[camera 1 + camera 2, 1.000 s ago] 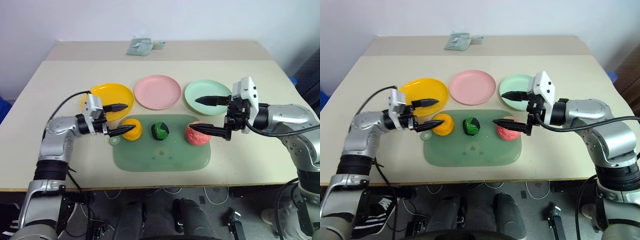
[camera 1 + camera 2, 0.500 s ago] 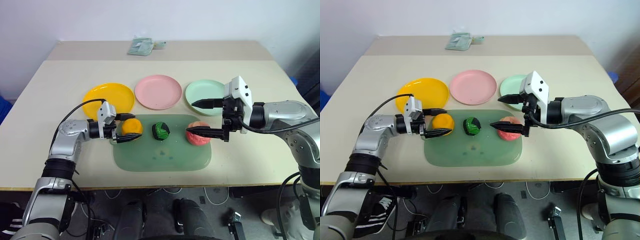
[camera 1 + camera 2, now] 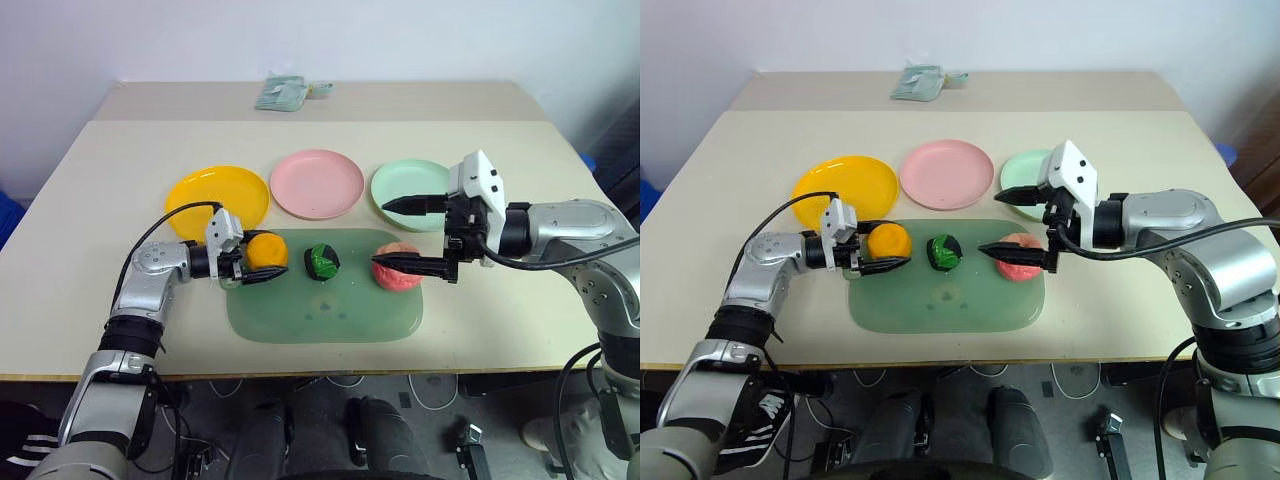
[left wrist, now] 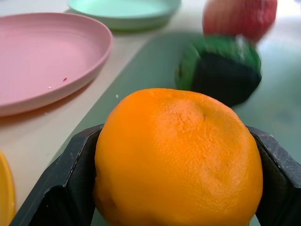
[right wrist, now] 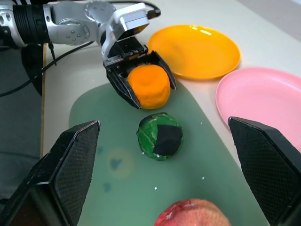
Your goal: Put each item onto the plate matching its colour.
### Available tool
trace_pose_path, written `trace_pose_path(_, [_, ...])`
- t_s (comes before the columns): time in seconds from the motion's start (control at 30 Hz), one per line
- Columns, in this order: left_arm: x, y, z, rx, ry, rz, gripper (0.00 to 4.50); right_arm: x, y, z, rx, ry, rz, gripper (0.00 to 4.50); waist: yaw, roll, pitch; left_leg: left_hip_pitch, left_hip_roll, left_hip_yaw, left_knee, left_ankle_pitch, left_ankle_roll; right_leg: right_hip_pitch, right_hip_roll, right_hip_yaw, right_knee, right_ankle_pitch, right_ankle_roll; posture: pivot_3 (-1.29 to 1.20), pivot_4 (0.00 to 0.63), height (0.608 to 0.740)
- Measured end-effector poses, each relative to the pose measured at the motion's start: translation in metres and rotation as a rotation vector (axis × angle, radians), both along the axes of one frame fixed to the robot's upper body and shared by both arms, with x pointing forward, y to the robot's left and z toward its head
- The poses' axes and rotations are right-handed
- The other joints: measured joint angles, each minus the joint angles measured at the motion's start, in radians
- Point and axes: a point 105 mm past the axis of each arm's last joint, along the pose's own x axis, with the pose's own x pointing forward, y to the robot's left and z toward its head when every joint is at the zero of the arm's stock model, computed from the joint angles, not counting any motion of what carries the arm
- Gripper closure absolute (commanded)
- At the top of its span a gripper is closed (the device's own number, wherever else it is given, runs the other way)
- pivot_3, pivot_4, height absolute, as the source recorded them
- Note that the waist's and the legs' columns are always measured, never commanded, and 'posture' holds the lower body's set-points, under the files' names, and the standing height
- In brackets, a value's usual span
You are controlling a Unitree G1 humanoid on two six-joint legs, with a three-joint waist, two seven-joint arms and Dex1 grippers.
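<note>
A beige matte table (image 3: 90, 190) under a white wall carries a glossy green cutting mat (image 3: 322, 310). On its corner, the left gripper (image 5: 141, 84) brackets a dimpled orange (image 3: 265, 250); the right gripper (image 3: 405, 233) gapes empty above the mat's red-pink apple (image 3: 398, 277).

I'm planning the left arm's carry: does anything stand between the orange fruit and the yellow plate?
Nothing visible does. The orange fruit sits between the left gripper's fingers at the mat's corner; only bare table separates it from the yellow plate.
</note>
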Motion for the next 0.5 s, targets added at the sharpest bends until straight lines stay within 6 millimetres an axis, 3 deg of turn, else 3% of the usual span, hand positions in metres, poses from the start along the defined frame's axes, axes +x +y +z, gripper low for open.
trace_pose_path(0.1, [0.019,0.014,0.035,-0.120,-0.044,0.138,1.05,0.019,0.002,0.014,0.054,-0.084,-0.076,0.00,-0.004,0.000,0.000,0.000,0.000,0.000,0.000,0.000,0.000,0.000,0.000,0.000,0.000,0.000,0.000,0.00,0.150,0.734])
trace_pose_path(0.2, [0.039,0.031,0.059,-0.114,-0.153,0.321,1.05,0.041,0.000,0.024,0.105,-0.151,-0.180,0.00,-0.007,0.000,0.000,0.000,0.000,0.000,-0.001,0.000,0.000,0.000,0.000,0.000,0.000,0.000,0.000,0.00,0.150,0.734])
trace_pose_path(0.33, [0.057,0.061,0.048,-0.078,-0.162,0.568,1.05,0.051,0.002,0.019,0.106,-0.170,-0.224,0.00,-0.010,0.000,0.000,-0.003,-0.001,0.001,-0.001,0.000,0.000,-0.003,-0.001,0.000,0.000,0.000,0.000,0.00,0.150,0.734])
trace_pose_path(0.47, [0.062,0.068,0.031,-0.063,-0.123,0.647,1.05,0.054,0.010,0.010,0.090,-0.162,-0.223,0.00,-0.012,0.000,0.000,-0.007,-0.001,0.001,0.000,0.000,0.000,-0.007,-0.001,0.000,0.000,0.001,0.002,0.00,0.150,0.734])
trace_pose_path(0.5, [0.062,0.068,0.030,-0.058,-0.128,0.649,0.56,0.054,0.011,0.008,0.087,-0.159,-0.226,0.00,-0.012,0.000,0.000,-0.007,-0.001,0.001,0.000,0.000,0.000,-0.007,-0.001,0.000,0.000,0.001,0.002,0.00,0.150,0.734])
